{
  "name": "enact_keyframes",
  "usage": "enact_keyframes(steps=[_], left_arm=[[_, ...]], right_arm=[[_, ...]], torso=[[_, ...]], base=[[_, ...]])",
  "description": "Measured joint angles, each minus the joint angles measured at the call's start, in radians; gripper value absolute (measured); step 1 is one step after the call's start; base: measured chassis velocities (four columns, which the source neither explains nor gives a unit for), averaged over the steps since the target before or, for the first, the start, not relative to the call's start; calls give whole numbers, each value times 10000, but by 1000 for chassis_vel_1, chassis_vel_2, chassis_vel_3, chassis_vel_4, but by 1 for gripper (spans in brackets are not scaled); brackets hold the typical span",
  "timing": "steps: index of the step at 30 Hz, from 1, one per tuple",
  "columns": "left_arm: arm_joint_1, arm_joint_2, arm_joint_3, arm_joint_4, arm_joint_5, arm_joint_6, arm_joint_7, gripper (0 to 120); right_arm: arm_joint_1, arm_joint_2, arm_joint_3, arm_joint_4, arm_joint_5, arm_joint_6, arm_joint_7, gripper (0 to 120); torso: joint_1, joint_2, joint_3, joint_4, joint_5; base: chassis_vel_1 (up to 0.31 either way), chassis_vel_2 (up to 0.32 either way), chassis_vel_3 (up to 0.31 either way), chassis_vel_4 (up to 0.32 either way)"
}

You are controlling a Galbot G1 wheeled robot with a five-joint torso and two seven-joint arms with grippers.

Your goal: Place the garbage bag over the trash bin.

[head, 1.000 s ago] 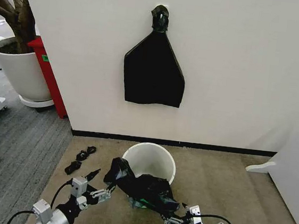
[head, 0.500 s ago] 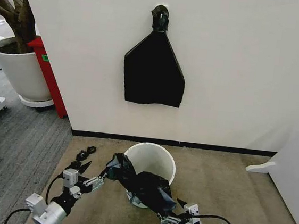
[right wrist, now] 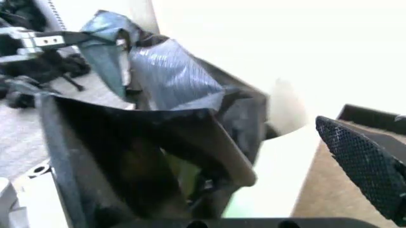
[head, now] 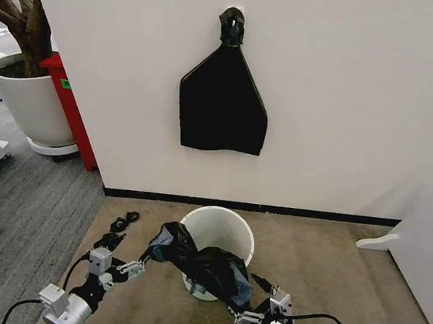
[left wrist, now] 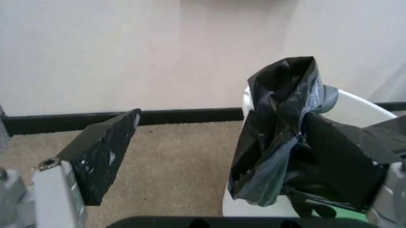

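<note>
Glossy black garbage bag (head: 204, 267) — crumpled — drapes over the near rim of the upright cream-white trash bin (head: 221, 230).

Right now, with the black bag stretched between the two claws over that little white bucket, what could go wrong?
The bag looks bunched across the near rim of the bucket, not spread around it, so it might slump inside. Each claw, left and right, is open, not pinching the thin plastic; a hard pull could tear it or slip free. The bucket looks light, so tugging might tip it.
</note>
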Motion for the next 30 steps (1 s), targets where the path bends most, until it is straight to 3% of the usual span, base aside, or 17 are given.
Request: enact_keyframes(steps=[3,14,21,23,27,30], left_arm=[[-4,-14,8,0,29,29,-90,97],[-1,-144,102,133,224,229,-366,96],[19,-178,113,182,264,238,-383,95],[21,-195,131,174,273,238,-383,95],[6,-327,223,134,334,252,-377,95],[4,-349,255,124,346,257,-365,95]], right_arm=[[-86,19,110,47,-29,52,-53,100],[-226,315,221,241,1853,1313,-2878,100],[353,555,559,510,3279,1641,-3194,100],[507,526,555,557,3038,1620,-2978,100],[1923,335,-373,353,-1938,1059,207,100],[2954,204,-1241,52,-3295,459,1488,100]], torso=[[0,0,0,1,1],[0,0,0,0,0],[0,2,0,-1,1],[0,2,0,-1,0],[0,2,0,-1,-1],[0,1,0,1,1]], base=[[0,0,0,0],[0,0,0,0],[0,0,0,0],[0,0,0,0],[0,0,0,0],[0,0,0,0]])
